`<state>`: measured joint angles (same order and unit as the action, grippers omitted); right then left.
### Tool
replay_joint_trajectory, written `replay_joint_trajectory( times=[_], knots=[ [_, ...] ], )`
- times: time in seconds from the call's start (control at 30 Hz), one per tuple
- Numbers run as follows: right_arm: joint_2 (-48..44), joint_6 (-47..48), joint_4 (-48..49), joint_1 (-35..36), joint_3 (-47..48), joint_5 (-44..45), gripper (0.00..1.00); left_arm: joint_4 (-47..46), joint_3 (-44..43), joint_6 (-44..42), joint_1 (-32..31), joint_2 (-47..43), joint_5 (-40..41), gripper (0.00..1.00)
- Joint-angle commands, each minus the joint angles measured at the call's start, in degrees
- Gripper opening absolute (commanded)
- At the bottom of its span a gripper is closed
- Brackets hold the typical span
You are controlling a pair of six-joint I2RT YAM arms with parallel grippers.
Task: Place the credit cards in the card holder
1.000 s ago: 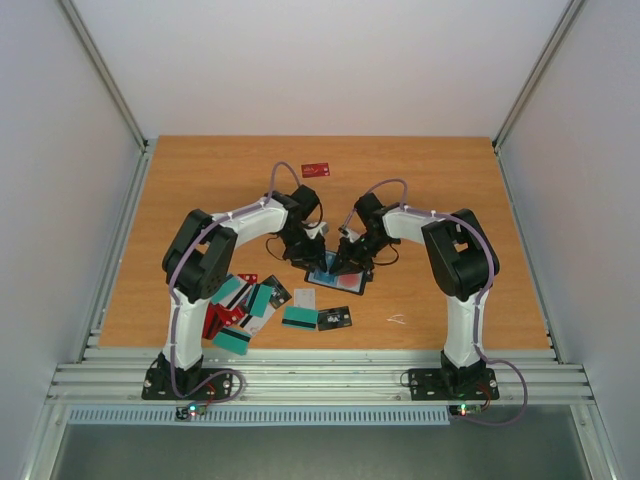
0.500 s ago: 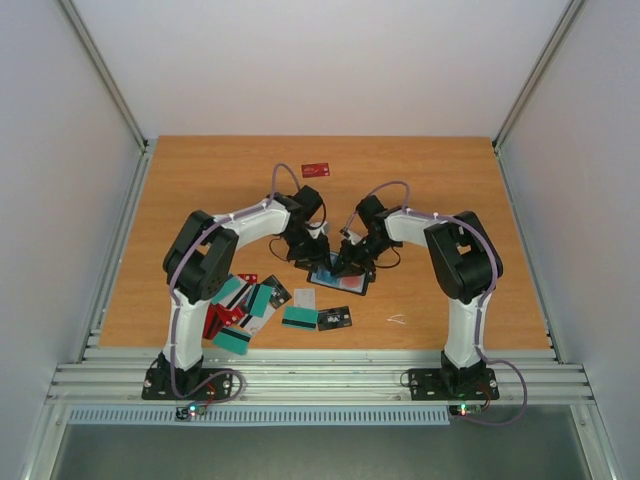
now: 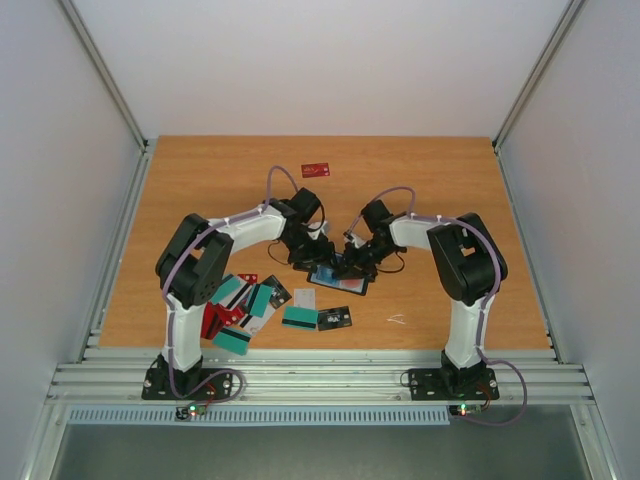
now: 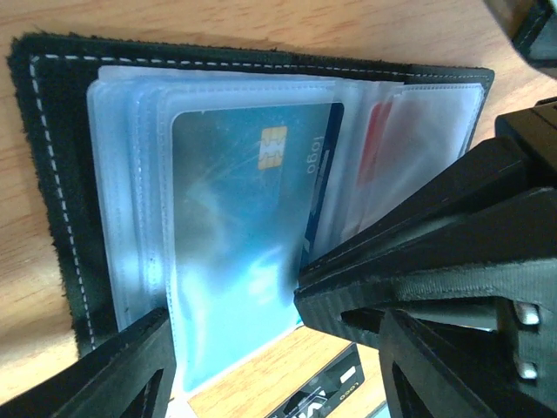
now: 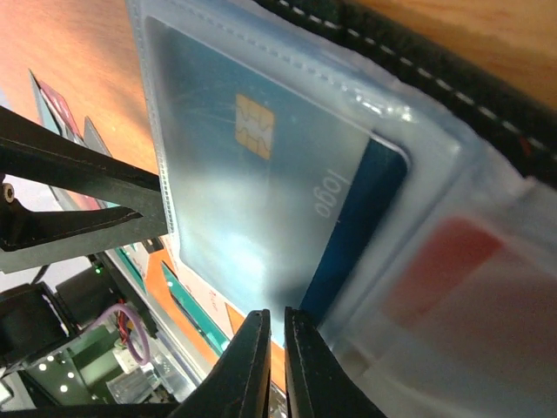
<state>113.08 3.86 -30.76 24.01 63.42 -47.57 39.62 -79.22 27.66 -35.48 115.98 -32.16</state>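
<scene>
Red card (image 3: 316, 169) far back; card pile (image 3: 245, 303) near-left.

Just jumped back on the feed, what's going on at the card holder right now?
Both arms are at the open card holder. A teal chip card sits partly inside a clear sleeve. The right end effector is shut at the card's exposed edge; whether it pinches card or sleeve is unclear. The left end effector is open, its fingers straddling the card. A red card is already sleeved; a pile of loose cards lies outside.
</scene>
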Motion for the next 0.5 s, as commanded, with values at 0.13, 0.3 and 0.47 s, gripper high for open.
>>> replay_joint_trajectory(
  times=[0.13, 0.3, 0.47],
  knots=[
    [0.0, -0.9, 1.5, -0.4, -4.1, 3.3, 0.01, -0.9, 2.0, 0.5, -0.2, -0.2, 6.8, 0.70],
    [-1.2, -0.6, 0.9, -0.4, -4.6, 3.9, 0.01, -0.7, 2.2, 0.7, -0.2, -0.4, 7.7, 0.69],
    [-1.1, -0.3, 0.4, -0.5, -4.3, 4.3, 0.01, -2.1, 2.9, 0.9, -0.2, 0.0, 5.7, 0.61]
  ],
)
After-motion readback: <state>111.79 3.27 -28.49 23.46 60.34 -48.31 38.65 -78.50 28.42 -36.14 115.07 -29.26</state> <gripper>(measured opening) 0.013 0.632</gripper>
